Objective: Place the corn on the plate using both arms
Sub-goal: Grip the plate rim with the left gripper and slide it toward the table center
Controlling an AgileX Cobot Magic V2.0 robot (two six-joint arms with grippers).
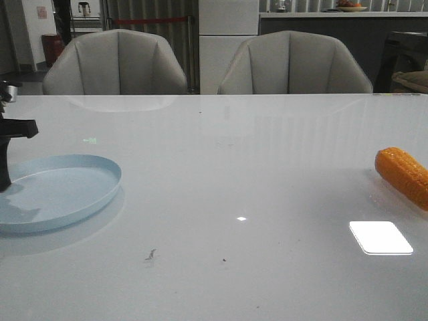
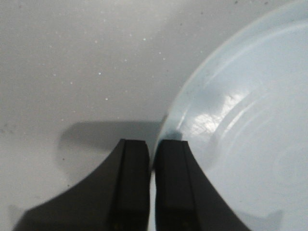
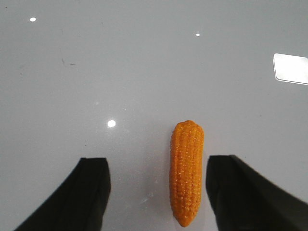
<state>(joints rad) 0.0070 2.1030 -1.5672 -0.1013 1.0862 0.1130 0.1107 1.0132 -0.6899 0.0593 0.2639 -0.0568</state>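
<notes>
The plate (image 1: 57, 190) lies at the near left of the glossy surface (image 1: 234, 174) — the left gripper (image 2: 151, 159) has its fingers closing on the rim. The corn (image 1: 404, 175) lies far right, on the surface; the right gripper (image 3: 156, 180) is spread wide, the cob well below its fingers. Two chairs (image 1: 117, 63) stand beyond.

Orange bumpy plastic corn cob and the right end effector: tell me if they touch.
Apart. The right wrist view shows bare table between the orange corn cob and both open fingers of the right end effector.
</notes>
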